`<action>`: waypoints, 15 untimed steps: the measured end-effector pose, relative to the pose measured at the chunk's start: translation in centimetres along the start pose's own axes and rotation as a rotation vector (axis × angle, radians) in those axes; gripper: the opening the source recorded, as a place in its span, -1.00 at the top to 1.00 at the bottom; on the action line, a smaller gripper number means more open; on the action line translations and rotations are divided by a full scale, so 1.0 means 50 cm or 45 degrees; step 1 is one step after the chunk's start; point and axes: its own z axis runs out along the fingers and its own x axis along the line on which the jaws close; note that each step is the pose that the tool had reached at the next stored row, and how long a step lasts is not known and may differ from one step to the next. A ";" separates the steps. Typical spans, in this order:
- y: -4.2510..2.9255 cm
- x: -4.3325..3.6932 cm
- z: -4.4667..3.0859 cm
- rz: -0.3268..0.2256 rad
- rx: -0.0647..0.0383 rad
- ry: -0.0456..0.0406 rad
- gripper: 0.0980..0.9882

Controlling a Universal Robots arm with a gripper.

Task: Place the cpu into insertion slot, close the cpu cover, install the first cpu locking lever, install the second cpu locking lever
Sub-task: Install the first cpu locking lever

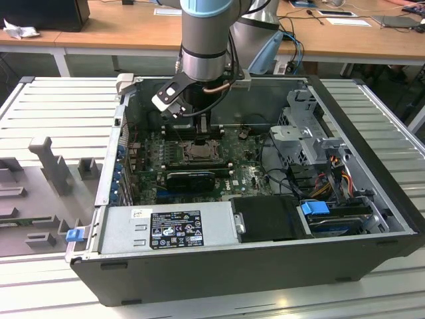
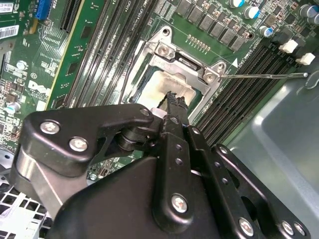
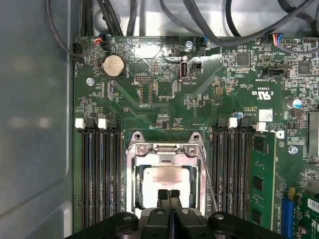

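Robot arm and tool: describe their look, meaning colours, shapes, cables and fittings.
The arm is a silvery-grey cylinder with a light blue ring above. At its wrist sits a pale boxy module, with black cables looping beneath. The tool is matte black: flat linkage bars joined by silver screws, narrowing to two slim fingertips.

There is one pale silvery square cpu (image 3: 167, 180) and one thin silvery-grey metal cpu cover (image 3: 132, 179). Two thin steel-wire locking levers (image 2: 264, 75) and one round silver coin battery (image 3: 113, 65) are visible.
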 end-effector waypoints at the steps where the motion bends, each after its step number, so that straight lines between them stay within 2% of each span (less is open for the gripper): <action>1: 0.000 0.000 -0.002 0.000 0.000 0.000 0.98; 10: 0.000 0.000 -0.013 0.000 0.000 0.000 0.98; 15: 0.000 0.001 -0.026 0.000 0.000 0.000 0.98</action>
